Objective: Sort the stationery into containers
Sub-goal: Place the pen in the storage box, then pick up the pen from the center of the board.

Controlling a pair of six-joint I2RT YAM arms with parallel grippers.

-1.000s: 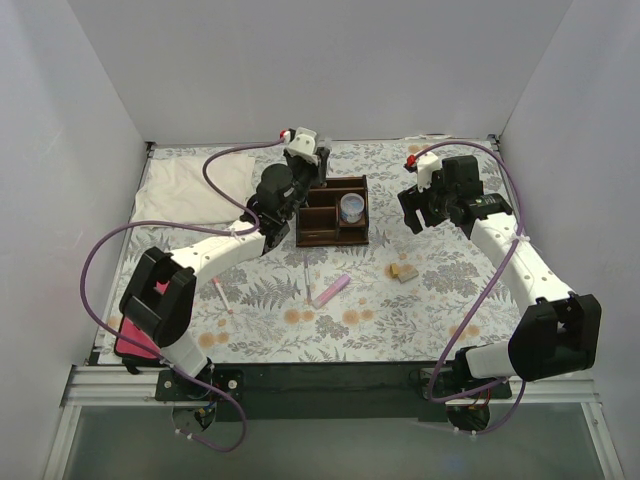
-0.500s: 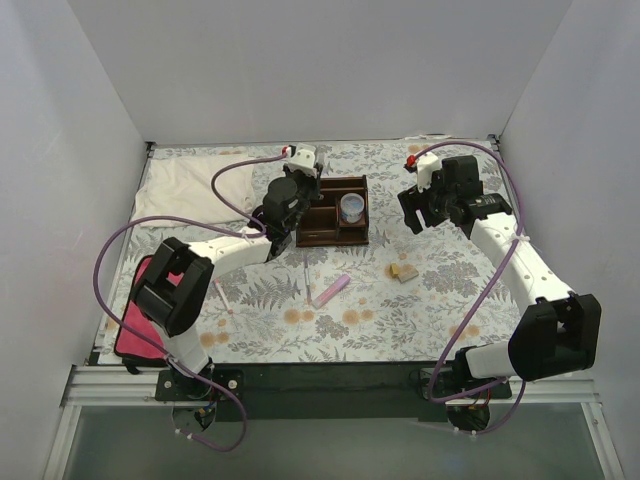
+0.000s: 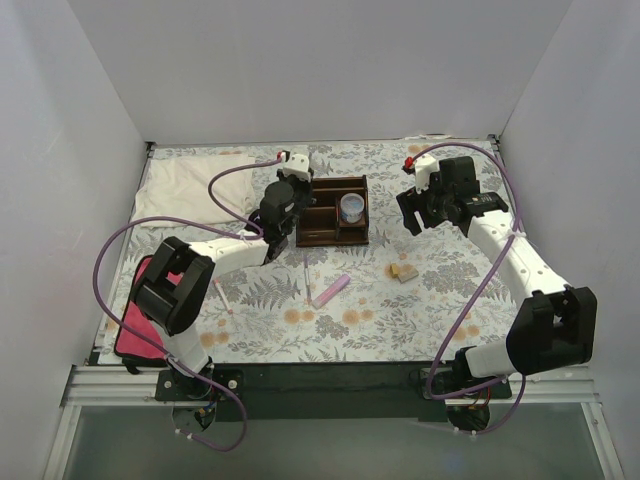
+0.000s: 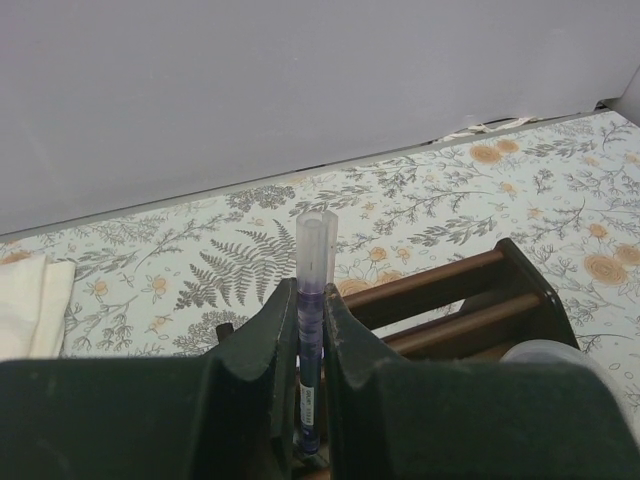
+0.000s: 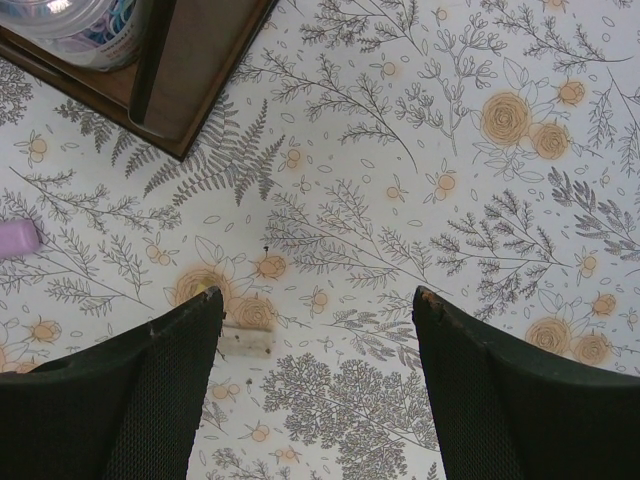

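Note:
My left gripper is shut on a purple pen with a clear cap, whose tip sticks out past the fingertips. It is at the left edge of the dark brown wooden organiser, which also shows in the left wrist view. A bluish round cup stands in a right compartment of the organiser. My right gripper is open and empty above the cloth. The tan block lies by its left finger in the right wrist view. A pale pink bar and a pink-and-white pen lie on the table.
A white folded cloth lies at the back left. A flat magenta object sits at the front left under the left arm. Another thin pen lies beside the pink bar. White walls close in the table on three sides.
My left gripper has shifted slightly left and nearer with the purple pen, from over the organiser to its left edge. The right arm has barely moved.

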